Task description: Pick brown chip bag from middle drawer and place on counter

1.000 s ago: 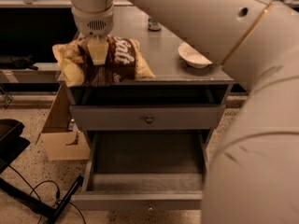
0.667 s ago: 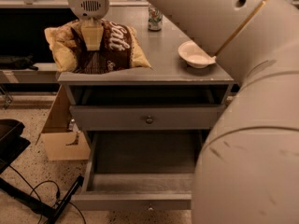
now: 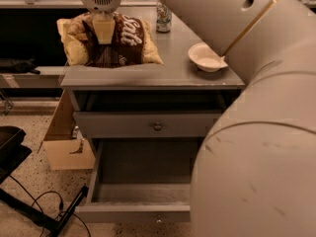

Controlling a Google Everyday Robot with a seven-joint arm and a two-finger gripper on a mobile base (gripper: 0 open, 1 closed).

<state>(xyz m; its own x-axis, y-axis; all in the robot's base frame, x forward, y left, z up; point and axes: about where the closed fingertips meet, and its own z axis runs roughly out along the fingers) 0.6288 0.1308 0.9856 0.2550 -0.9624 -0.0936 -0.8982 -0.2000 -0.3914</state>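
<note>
At the upper left of the frame, the gripper (image 3: 105, 32) clamps the brown chip bag (image 3: 131, 42) at the counter's (image 3: 173, 68) left end, the middle drawer (image 3: 128, 213) open below.

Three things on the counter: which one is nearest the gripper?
The brown chip bag, leftmost on the counter: the gripper is clamped on it. The soda can and white bowl sit apart, further right.

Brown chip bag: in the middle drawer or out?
Out. The gripper grips the brown chip bag over the counter; the middle drawer stands open, showing only lining. Resting or lifted: cannot tell.
</note>
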